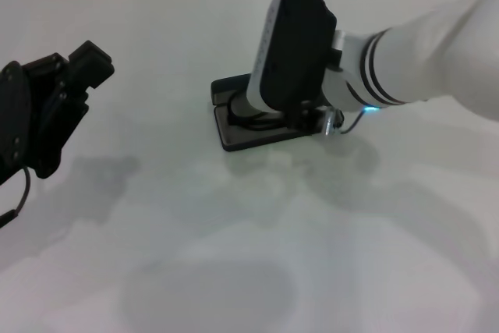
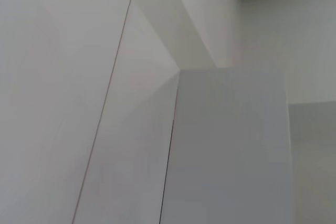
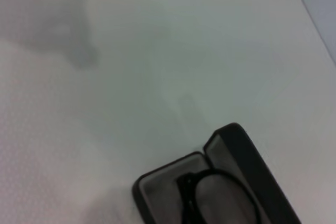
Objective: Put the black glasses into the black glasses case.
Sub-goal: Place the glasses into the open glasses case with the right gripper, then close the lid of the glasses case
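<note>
The right gripper (image 1: 312, 118) hung over the open black glasses case (image 1: 234, 136) at frame centre, its jaws hidden. The black glasses (image 3: 210, 195) lay inside the case. The left gripper (image 1: 74, 76) sat parked at left, its fingers unclear.

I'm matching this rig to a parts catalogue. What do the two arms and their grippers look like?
The right arm is glossy white with black rings near the wrist, a small blue light and a thin cable, ending in a bulky black-and-white housing. The left gripper is matte black, angular and blocky, with a dark cable trailing from it.
</note>
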Tool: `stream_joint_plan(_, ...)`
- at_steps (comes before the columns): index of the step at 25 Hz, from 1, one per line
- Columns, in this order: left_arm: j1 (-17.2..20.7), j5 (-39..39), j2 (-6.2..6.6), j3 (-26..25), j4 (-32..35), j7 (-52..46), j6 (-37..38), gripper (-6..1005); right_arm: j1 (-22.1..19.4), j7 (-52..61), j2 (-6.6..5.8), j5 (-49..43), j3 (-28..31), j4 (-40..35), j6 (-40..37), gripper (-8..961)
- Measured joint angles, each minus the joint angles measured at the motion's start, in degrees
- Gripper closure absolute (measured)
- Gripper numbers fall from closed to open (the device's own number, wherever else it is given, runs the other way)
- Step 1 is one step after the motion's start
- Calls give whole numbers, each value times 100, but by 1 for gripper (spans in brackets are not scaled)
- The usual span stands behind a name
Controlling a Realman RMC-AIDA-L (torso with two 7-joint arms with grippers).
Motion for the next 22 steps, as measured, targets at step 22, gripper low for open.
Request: stream_joint_plan(22, -780, 353, 330, 11, 328, -736, -778, 931, -3450, -1780, -121, 3150, 2002, -2839, -518, 691)
